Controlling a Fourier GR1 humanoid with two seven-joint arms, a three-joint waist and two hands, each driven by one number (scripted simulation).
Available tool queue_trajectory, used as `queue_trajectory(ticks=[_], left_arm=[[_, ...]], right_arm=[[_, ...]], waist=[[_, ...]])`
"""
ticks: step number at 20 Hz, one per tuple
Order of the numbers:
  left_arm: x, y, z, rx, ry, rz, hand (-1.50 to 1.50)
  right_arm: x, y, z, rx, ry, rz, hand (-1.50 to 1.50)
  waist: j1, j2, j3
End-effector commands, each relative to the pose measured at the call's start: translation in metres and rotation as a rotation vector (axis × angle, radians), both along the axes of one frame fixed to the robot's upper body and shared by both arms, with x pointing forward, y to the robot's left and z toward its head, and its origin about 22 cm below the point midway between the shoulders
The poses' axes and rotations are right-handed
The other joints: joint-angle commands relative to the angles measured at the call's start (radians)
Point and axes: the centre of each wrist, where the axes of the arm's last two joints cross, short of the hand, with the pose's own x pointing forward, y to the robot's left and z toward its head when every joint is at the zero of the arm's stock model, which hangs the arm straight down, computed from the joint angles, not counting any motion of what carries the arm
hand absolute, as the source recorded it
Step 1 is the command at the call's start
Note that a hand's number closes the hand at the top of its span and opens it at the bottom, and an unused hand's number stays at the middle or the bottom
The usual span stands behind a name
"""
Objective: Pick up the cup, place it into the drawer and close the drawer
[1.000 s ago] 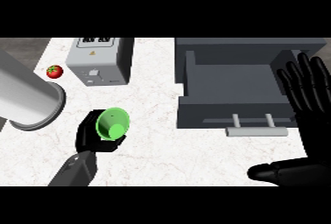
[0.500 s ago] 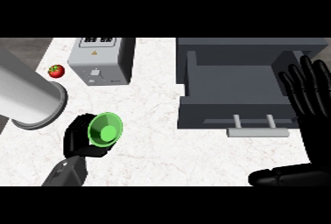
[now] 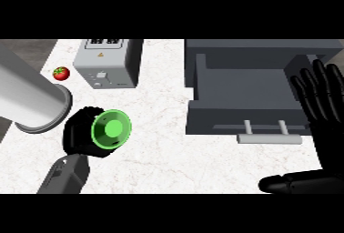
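Cup, green, grasped by the curled left hand, well left of the open drawer and its handle. Right hand rests with straight fingers at the drawer's right side.

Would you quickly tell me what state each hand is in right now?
Left hand: shut on the green cup.
Right hand: open, fingers straight, holding nothing, beside the open drawer.
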Motion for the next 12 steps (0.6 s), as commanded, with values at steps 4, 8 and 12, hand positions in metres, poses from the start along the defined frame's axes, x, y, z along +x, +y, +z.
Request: queue_trajectory(ticks=[4,8,12], left_arm=[[0.008,-0.04,0.06,-0.017,-0.075,-0.149,1.5],[0.032,-0.068,0.119,-0.022,-0.09,-0.18,1.5],[0.031,-0.084,0.158,-0.055,-0.095,-0.151,1.5]], right_arm=[[0.006,0.008,0.007,0.008,0.029,0.002,-1.5],[0.0,0.002,0.0,0.004,0.007,0.016,-1.5],[-0.001,-0.021,-0.011,0.004,0.002,-0.005,-1.5]], waist=[[0.002,0.0,0.0],[-0.007,0.001,0.0],[-0.009,0.002,0.0]])
